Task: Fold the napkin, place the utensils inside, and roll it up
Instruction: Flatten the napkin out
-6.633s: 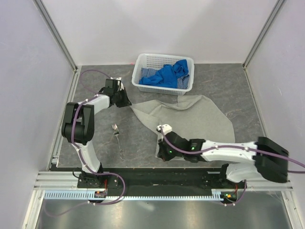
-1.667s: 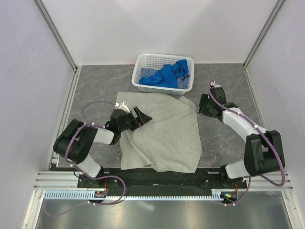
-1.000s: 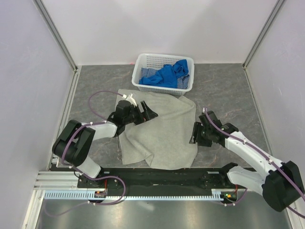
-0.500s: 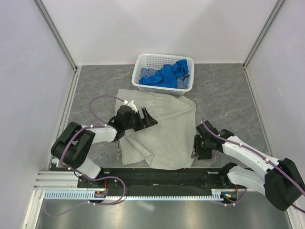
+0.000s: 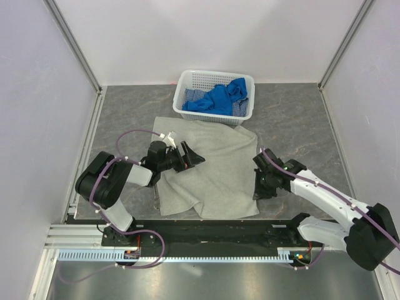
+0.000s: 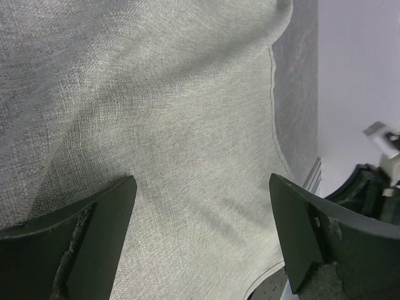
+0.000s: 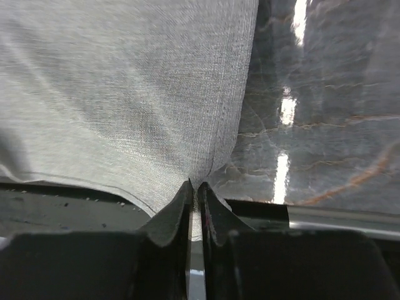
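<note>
Right wrist view, right jaws clenched on thin woven grey napkin (image 7: 125, 94) hem, left jaws spread wide

White arms (image 5: 325, 197), purple cables (image 5: 134, 132), black left hand (image 5: 192, 154) and right hand (image 5: 257, 192).

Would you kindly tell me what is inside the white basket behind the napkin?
Crumpled bright blue cloths fill the basket, with a paler checked piece showing at the edges. Anything beneath them, and most of the basket floor, is covered and cannot be seen.
</note>
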